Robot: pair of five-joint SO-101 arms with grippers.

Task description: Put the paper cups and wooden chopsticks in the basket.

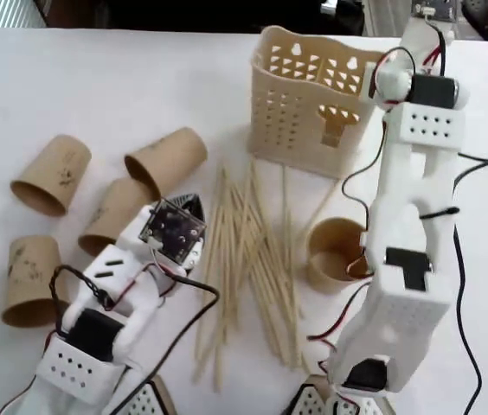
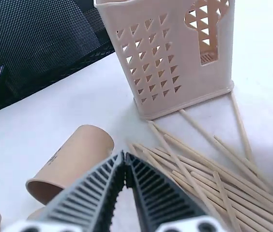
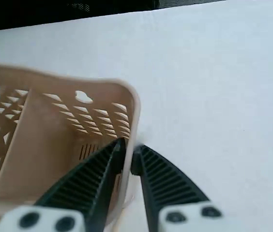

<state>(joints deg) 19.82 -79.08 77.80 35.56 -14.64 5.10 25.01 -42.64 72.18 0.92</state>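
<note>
The right hand [image 3: 129, 147] is clenching the rim of the beige perforated plastic basket [image 1: 296, 121], upper right of the high view. The left hand [image 2: 125, 157], clenched empty, is hovering by brown paper cups [image 1: 52, 173]; their print is unreadable.

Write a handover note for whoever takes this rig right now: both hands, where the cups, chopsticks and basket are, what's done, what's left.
Left hand: shut, empty, between the lying cups and the chopsticks.
Right hand: shut on the basket wall, one finger inside, one outside.
Lying cups: four, on their sides, left of the chopsticks.
Upright cup: right of the chopsticks, beside the right arm.
Chopsticks: loose pile in front of the basket.
Done: nothing shows inside the basket.
Left: all five cups and the chopsticks.
</note>
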